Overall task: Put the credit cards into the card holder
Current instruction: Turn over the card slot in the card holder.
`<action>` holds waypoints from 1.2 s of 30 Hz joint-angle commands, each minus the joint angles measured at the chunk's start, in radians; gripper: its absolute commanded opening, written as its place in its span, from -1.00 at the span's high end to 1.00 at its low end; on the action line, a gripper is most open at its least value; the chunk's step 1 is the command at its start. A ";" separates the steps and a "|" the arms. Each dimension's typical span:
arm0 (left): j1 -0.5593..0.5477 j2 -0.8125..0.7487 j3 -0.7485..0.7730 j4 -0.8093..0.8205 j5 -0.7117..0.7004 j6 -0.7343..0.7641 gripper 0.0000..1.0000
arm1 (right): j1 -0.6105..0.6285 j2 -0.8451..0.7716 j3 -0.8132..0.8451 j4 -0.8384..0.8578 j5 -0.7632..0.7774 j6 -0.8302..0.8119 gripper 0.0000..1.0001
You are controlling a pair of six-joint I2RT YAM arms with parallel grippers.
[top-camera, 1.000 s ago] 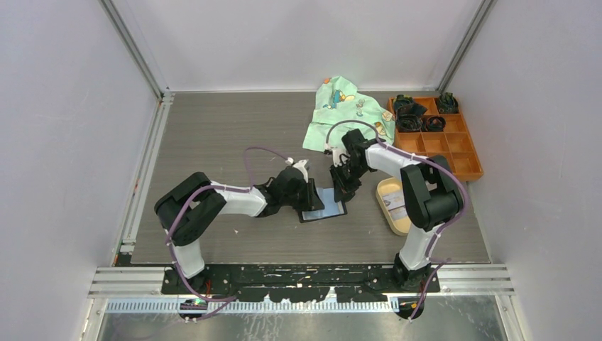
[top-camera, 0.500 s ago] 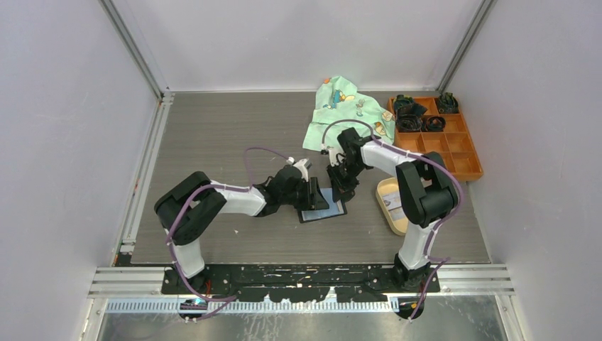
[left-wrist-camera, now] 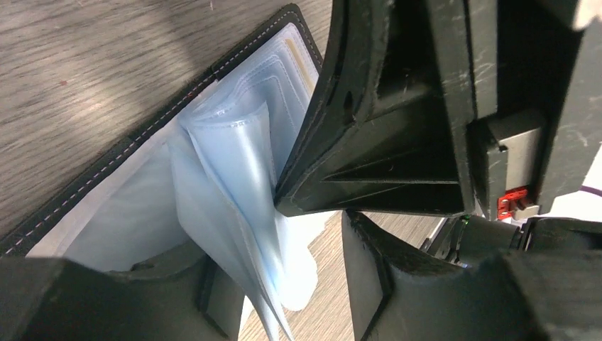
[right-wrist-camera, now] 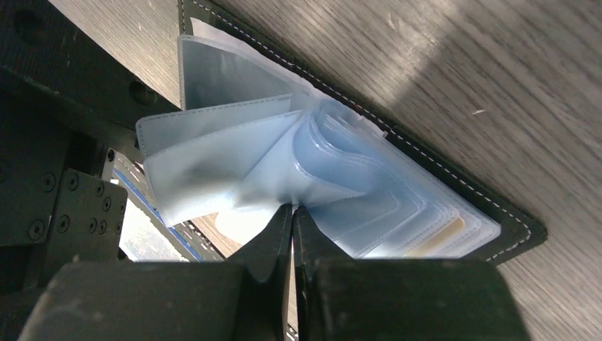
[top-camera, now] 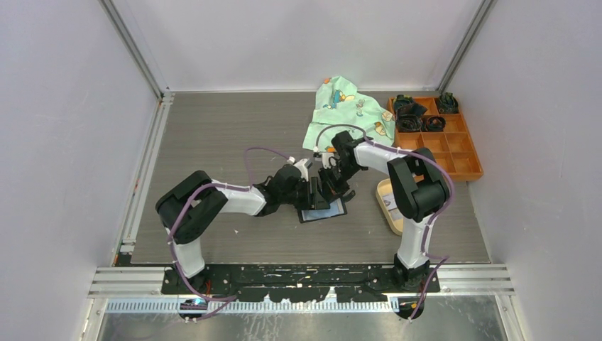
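The card holder (top-camera: 328, 212) lies open on the grey surface (top-camera: 213, 142), a little below the middle of the top view. Its inner side faces up and its long axis runs left to right, the right end slightly higher. Its clear sleeves (right-wrist-camera: 234, 153) stand up like a fan. The left gripper (top-camera: 313, 193) is at the holder's upper left edge, its jaws spread with some sleeves hanging between them. Just beside it to the right, the right gripper (top-camera: 330, 186) has its jaws pressed together, the tips touching the edge of the sleeves; I cannot tell if a sleeve is caught. At the right a tan tray (top-camera: 381, 213) holds a pale credit card (top-camera: 390, 202). Farther, a green cloth (top-camera: 344, 110) and an orange box (top-camera: 461, 153) lie at the upper right.
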 commanded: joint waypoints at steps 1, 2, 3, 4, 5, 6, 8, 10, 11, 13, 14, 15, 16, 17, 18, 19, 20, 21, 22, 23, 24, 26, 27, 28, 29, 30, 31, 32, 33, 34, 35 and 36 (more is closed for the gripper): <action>-0.007 0.036 0.006 -0.021 0.000 0.005 0.00 | 0.007 0.009 0.004 0.026 -0.067 0.028 0.81; -0.007 0.035 0.006 -0.023 -0.001 0.005 0.00 | 0.006 0.012 0.005 0.027 -0.063 0.032 0.80; -0.007 0.034 0.006 -0.024 -0.001 0.007 0.00 | 0.007 0.013 0.006 0.028 -0.065 0.033 0.79; -0.007 0.032 0.005 -0.025 -0.002 0.007 0.00 | 0.006 0.011 0.009 0.027 -0.069 0.034 0.78; -0.007 0.031 0.003 -0.024 -0.004 0.007 0.00 | 0.004 0.005 0.012 0.023 -0.078 0.030 0.76; -0.007 0.029 -0.001 -0.022 -0.007 0.006 0.01 | 0.001 -0.002 0.015 0.019 -0.096 0.024 0.74; -0.006 0.026 -0.014 -0.001 -0.009 0.000 0.06 | -0.014 -0.026 0.015 0.019 -0.154 0.014 0.69; 0.004 0.025 -0.038 0.046 0.001 -0.021 0.12 | -0.026 -0.046 0.014 0.020 -0.223 0.006 0.67; 0.012 0.024 -0.052 0.082 0.008 -0.035 0.15 | -0.034 -0.056 0.016 0.016 -0.255 -0.004 0.65; 0.029 0.012 -0.080 0.111 0.006 -0.050 0.16 | -0.051 -0.077 0.020 0.002 -0.304 -0.026 0.57; 0.036 -0.002 -0.094 0.112 0.000 -0.051 0.14 | -0.061 -0.088 0.022 -0.007 -0.322 -0.039 0.54; 0.044 -0.018 -0.105 0.107 -0.010 -0.049 0.12 | -0.071 -0.101 0.020 -0.010 -0.335 -0.048 0.52; 0.050 -0.046 -0.117 0.098 -0.020 -0.043 0.10 | -0.080 -0.112 0.017 -0.008 -0.329 -0.054 0.50; 0.055 -0.068 -0.123 0.081 -0.029 -0.034 0.09 | -0.086 -0.127 0.012 -0.004 -0.315 -0.060 0.50; 0.061 -0.088 -0.125 0.055 -0.041 -0.019 0.08 | -0.090 -0.144 0.006 -0.002 -0.297 -0.071 0.49; 0.065 -0.110 -0.126 0.030 -0.054 -0.009 0.07 | -0.093 -0.157 0.003 0.002 -0.278 -0.074 0.49; 0.067 -0.129 -0.126 0.001 -0.066 0.004 0.06 | -0.093 -0.171 -0.002 0.009 -0.251 -0.075 0.49; 0.070 -0.146 -0.124 -0.027 -0.078 0.017 0.06 | -0.094 -0.182 -0.009 0.019 -0.219 -0.075 0.49; 0.076 -0.164 -0.124 -0.052 -0.088 0.034 0.06 | -0.093 -0.189 -0.017 0.026 -0.182 -0.074 0.48; 0.080 -0.177 -0.123 -0.076 -0.096 0.044 0.05 | -0.093 -0.195 -0.020 0.027 -0.133 -0.077 0.48; 0.084 -0.192 -0.125 -0.097 -0.109 0.056 0.05 | -0.093 -0.200 -0.022 0.027 -0.081 -0.083 0.48; 0.087 -0.230 -0.132 -0.141 -0.133 0.082 0.05 | -0.091 -0.209 -0.026 0.025 0.033 -0.105 0.48; 0.088 -0.253 -0.139 -0.158 -0.144 0.097 0.06 | -0.091 -0.214 -0.026 0.022 0.077 -0.115 0.48; 0.088 -0.274 -0.145 -0.173 -0.147 0.110 0.06 | -0.092 -0.220 -0.028 0.021 0.109 -0.122 0.48; 0.088 -0.301 -0.152 -0.180 -0.146 0.126 0.05 | -0.091 -0.222 -0.029 0.018 0.129 -0.127 0.48; 0.084 -0.328 -0.157 -0.182 -0.140 0.143 0.05 | -0.091 -0.223 -0.029 0.016 0.146 -0.131 0.48; 0.073 -0.354 -0.160 -0.185 -0.139 0.162 0.06 | -0.091 -0.221 -0.031 0.015 0.155 -0.132 0.46; 0.057 -0.384 -0.160 -0.195 -0.153 0.184 0.05 | -0.091 -0.214 -0.027 0.010 0.163 -0.133 0.45; 0.039 -0.411 -0.160 -0.216 -0.172 0.207 0.06 | -0.087 -0.204 -0.024 0.002 0.169 -0.133 0.45; 0.020 -0.440 -0.159 -0.223 -0.193 0.228 0.05 | -0.084 -0.191 -0.021 -0.003 0.173 -0.133 0.45; 0.005 -0.465 -0.162 -0.230 -0.208 0.236 0.06 | -0.081 -0.178 -0.019 -0.006 0.175 -0.132 0.45; -0.006 -0.491 -0.169 -0.219 -0.216 0.236 0.05 | -0.076 -0.164 -0.017 -0.008 0.173 -0.130 0.44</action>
